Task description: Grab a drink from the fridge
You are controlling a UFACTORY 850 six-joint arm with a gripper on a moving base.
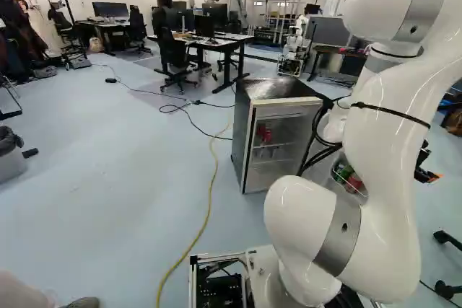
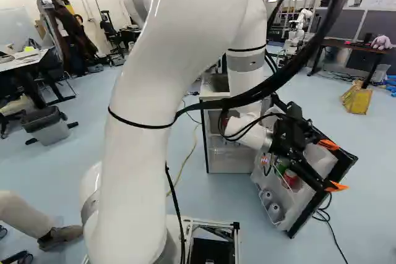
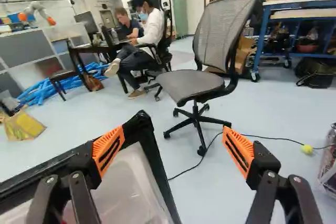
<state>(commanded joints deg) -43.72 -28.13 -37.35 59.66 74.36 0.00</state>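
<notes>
Jaws spread wide, nothing pinched; one orange pad [image 3: 108,149] is right by the frame of the open fridge door [image 3: 158,169]. Red drinks [image 1: 264,133] sit on a shelf inside the fridge [image 1: 278,89], with cans [image 2: 289,178] in the door rack. Main risk — swinging back toward the shelf from here could hook that frame, dragging the door or tipping the rack cans. Loose cables [image 2: 250,96] could snag its corner too — clear the door first.
</notes>
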